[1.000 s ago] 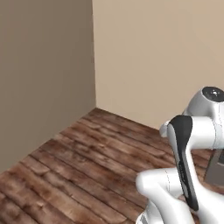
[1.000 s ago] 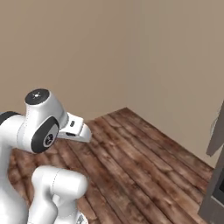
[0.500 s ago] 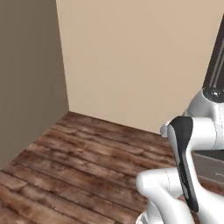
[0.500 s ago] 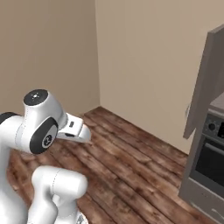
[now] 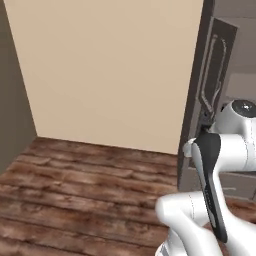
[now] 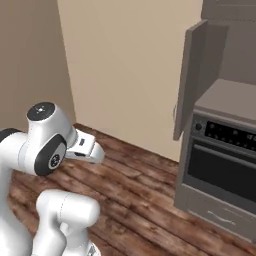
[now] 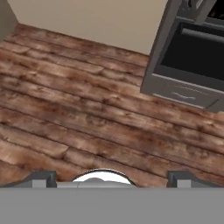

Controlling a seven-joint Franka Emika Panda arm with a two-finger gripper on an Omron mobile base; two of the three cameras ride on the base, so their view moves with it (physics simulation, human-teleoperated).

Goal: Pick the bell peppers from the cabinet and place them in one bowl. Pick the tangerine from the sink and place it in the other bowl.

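Nearest me, the jaws (image 7: 111, 178) are spread wide and carry nothing; the arm is tucked close to the base, hand tilted down at the plank floor (image 7: 78, 109). Beyond the floor, right of centre, stands the cabinet (image 6: 220, 150), its door (image 6: 190, 75) swung open above the black oven (image 6: 222, 167). The shelf niche behind the door is dim; I cannot make out peppers in it. I judge we are in the approach step, nothing picked so far. Next move calls for driving closer and squaring up to the niche, then raising the hand to shelf height, clear of the door edge.
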